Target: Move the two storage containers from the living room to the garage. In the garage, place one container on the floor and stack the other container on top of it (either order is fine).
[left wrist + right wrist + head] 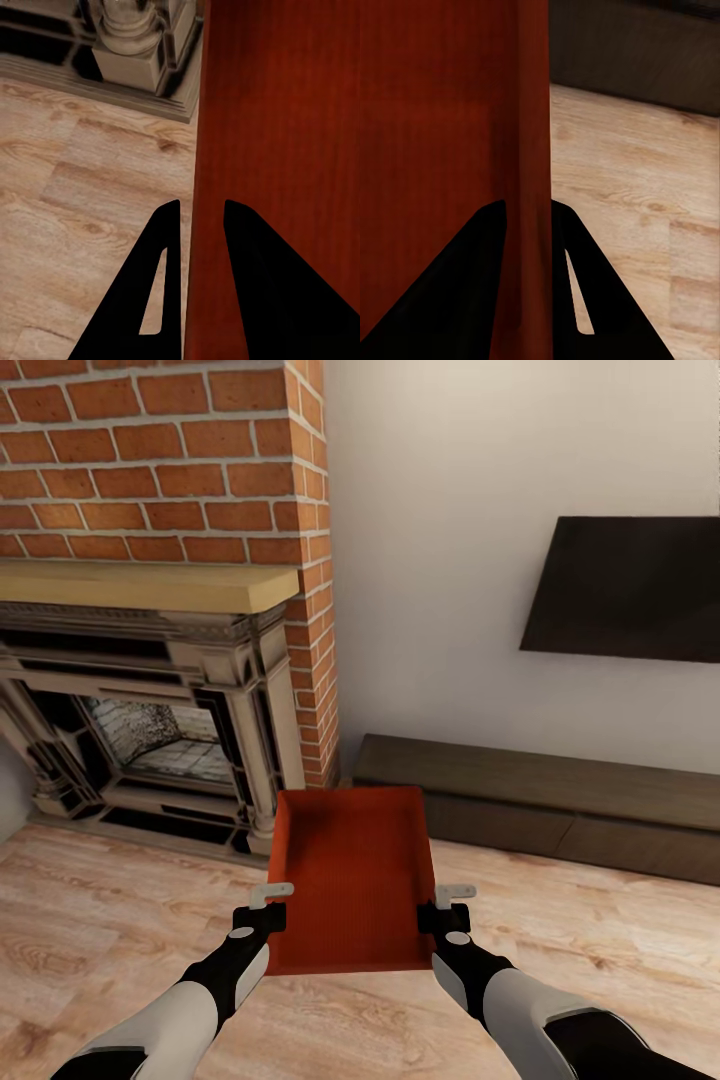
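So the orange-red storage container [352,875] is an open-top rectangular bin with a finely ribbed inside, held up off the wood-plank floor [120,920] between both arms, long axis pointing away from the robot. Left gripper [268,905] is clamped on the left side wall near the close end; in the left wrist view its dark fingers [161,289] straddle that wall. Right gripper [448,905] pinches the right wall the same way, fingers [585,292] either side. The bin's underside is hidden. Further back: ornate fireplace [150,740], brick chimney [170,460], long dark low bench [540,805], and a wall-mounted black TV [630,590] cut off at the edge.
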